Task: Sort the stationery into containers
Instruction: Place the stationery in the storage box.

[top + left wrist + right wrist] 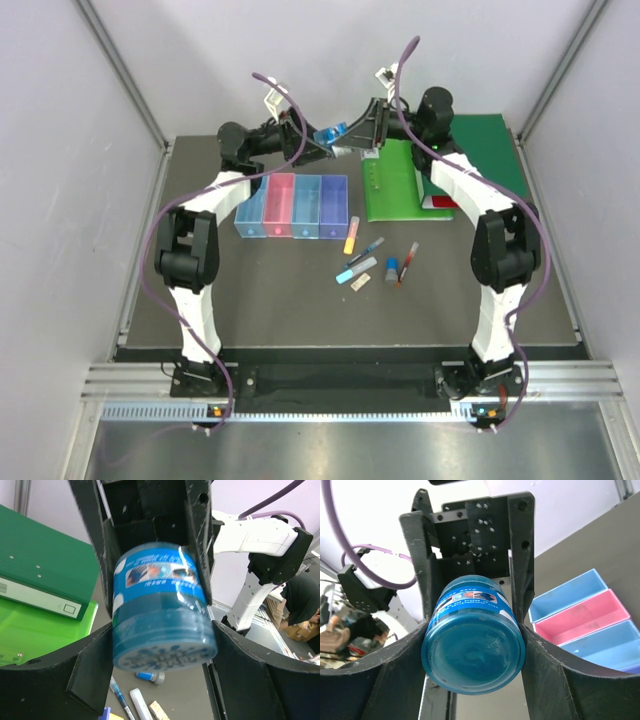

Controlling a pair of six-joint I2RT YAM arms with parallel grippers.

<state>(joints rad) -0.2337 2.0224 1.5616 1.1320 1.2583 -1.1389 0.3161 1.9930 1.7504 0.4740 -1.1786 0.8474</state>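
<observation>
A round blue jar (pixel 330 132) with a printed label hangs in the air behind the containers, held by my right gripper. My left gripper (pixel 318 143) is open around one end (pixel 160 615). My right gripper (pixel 352 135) is shut on the other end (pixel 472 645). The blue (pixel 251 210), pink (pixel 279 205), light-blue (pixel 306 205) and purple (pixel 333 205) containers stand in a row. On the table lie an orange-yellow highlighter (pixel 351 235), a dark pen (pixel 366 250), a light-blue marker (pixel 356 270), a tan eraser (pixel 361 284), a small blue cylinder (pixel 391 270) and a red pen (pixel 408 262).
A flat green board (pixel 390 185) lies right of the containers, under the right arm. Green binders (pixel 490 150) fill the back right corner, one (pixel 40 565) showing in the left wrist view. White walls close in the table on three sides.
</observation>
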